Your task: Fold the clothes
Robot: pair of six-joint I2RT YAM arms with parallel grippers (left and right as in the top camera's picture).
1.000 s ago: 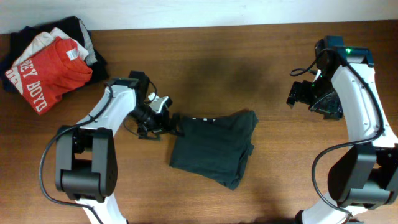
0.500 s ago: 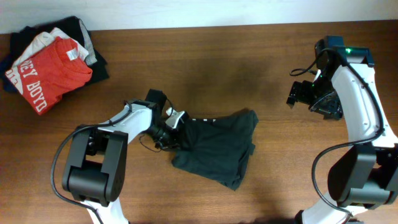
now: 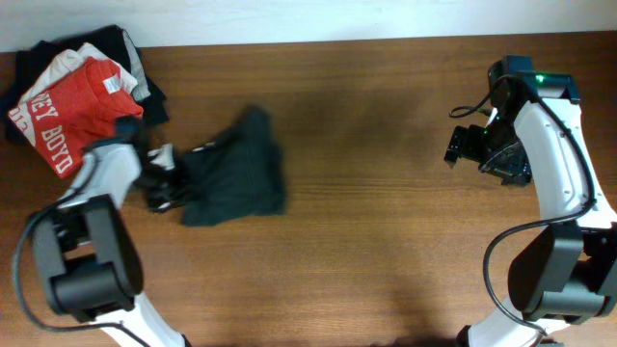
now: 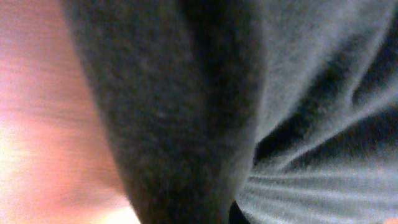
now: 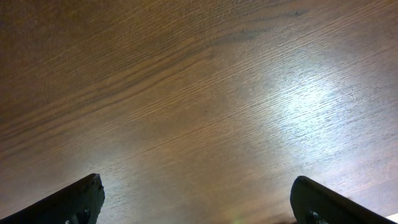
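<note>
We see left gripper [image 3: 174,188] clamped on dark T-shirt [image 3: 241,172], left of frame; right gripper [image 5: 196,198] fingers wide apart over table [image 5: 186,93].

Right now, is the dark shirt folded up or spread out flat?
Folded up. The shirt is a small folded packet on the table, no sleeves sticking out.

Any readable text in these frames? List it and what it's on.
"EY BOYD": white letters on the red T-shirt; the letter before them is partly cut off by a fold.
The white tag on that shirt is too small to read.
On the dark T-shirt, motion-blurred, no lettering shows.
Both wrist views: no text.
</note>
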